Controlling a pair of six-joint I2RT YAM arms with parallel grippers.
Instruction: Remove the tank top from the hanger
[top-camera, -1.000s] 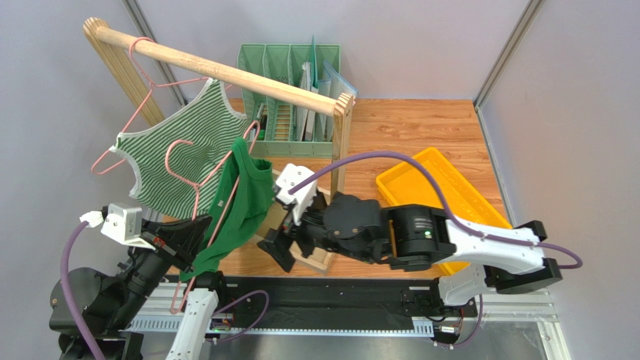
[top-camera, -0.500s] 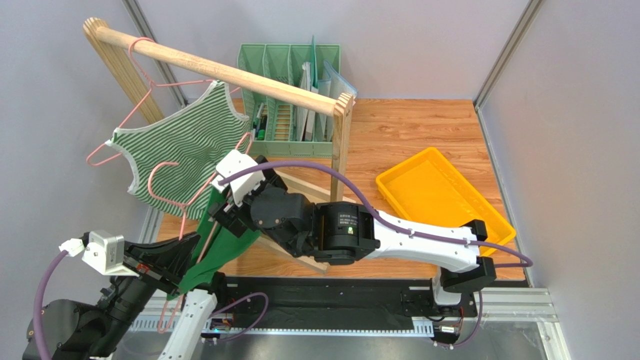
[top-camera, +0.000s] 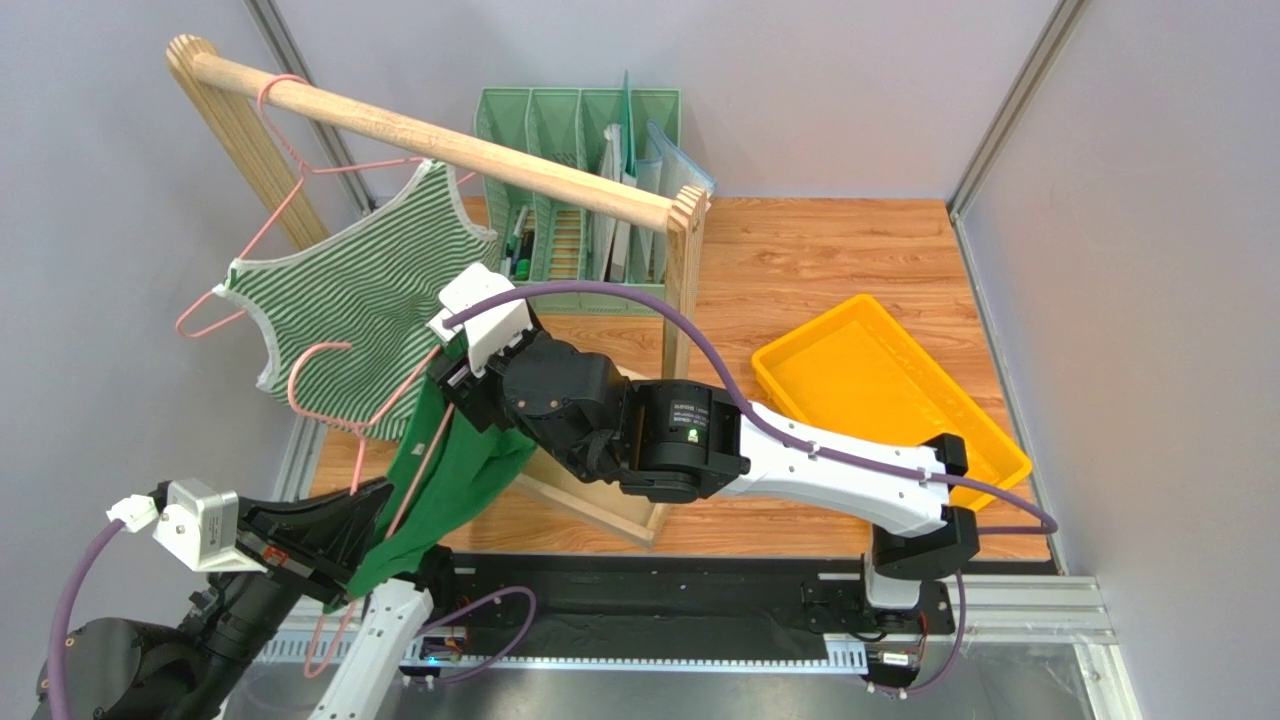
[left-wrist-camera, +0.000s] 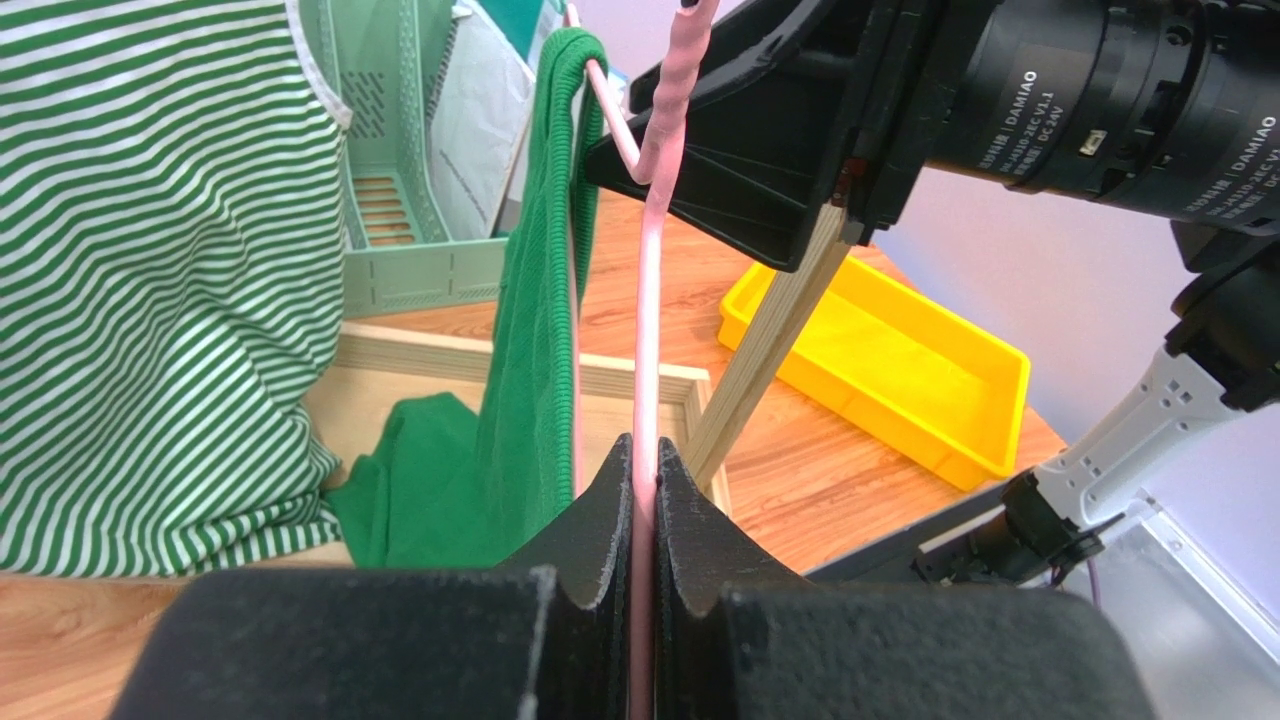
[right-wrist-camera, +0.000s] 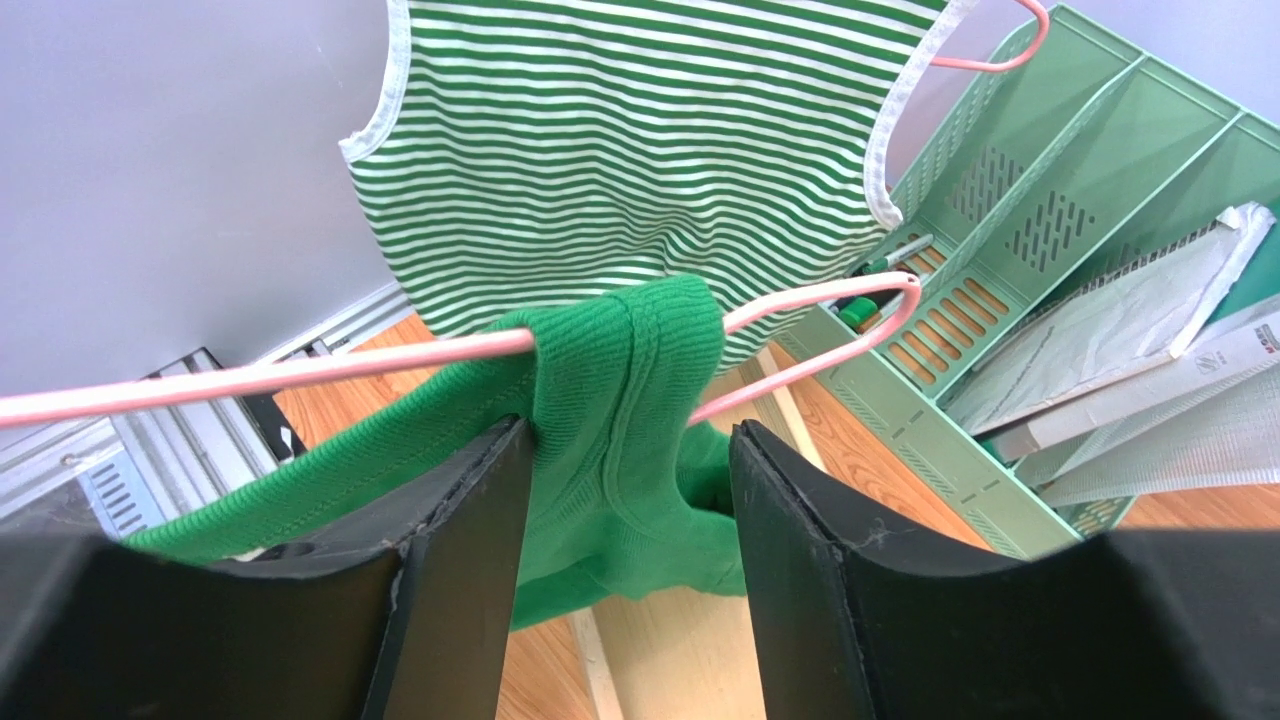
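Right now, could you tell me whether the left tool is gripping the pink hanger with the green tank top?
Yes, the left wrist view shows the left tool shut on the wire of the pink hanger.

Your left gripper (left-wrist-camera: 642, 465) is pinched tight on the pink hanger (left-wrist-camera: 652, 300), whose wire runs straight up from the jaws. Just left of it you see the green tank top (left-wrist-camera: 529, 375) draped over the hanger. Above, the right gripper (left-wrist-camera: 721, 150) crowds the hanger's top bend; a yellow tray (left-wrist-camera: 887, 360) lies off to the right
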